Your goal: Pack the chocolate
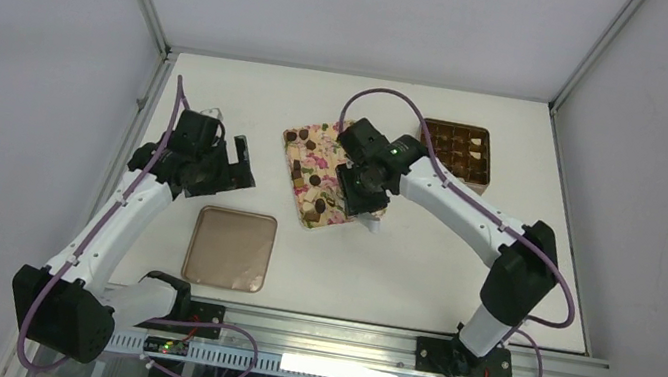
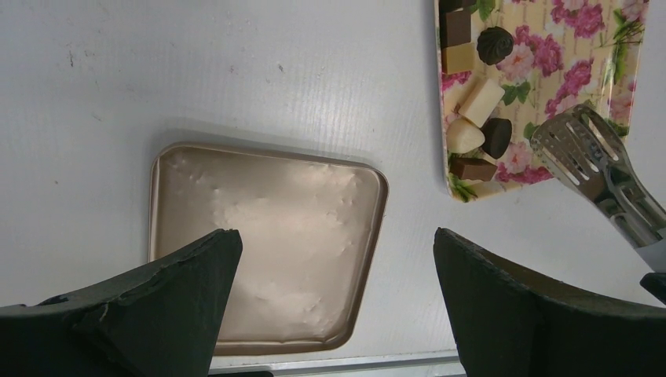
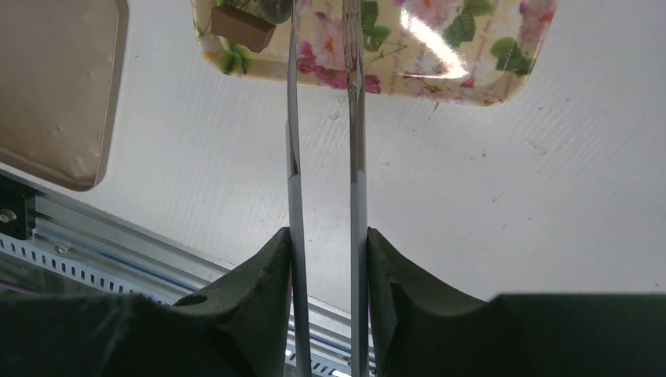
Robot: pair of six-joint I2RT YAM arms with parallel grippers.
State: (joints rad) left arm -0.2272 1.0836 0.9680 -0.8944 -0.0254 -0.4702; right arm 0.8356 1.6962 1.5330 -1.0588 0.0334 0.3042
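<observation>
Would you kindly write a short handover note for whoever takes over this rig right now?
The left hand is open and empty, above the lid, which lies flat on the table.
The right hand is shut on the tongs, whose tips are over an edge of the floral tray.
Several pieces of chocolate lie on the tray; none is seen in the tongs.
The box sits open at the far right; its contents are unclear.
Left: move pieces to box, probably then add the lid.

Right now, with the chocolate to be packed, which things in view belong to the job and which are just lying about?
For the job: chocolates, flowered tray under them, box with compartments, tongs in the right end effector.
Lying about for now: flat lid, metal rail at the near edge.
</observation>
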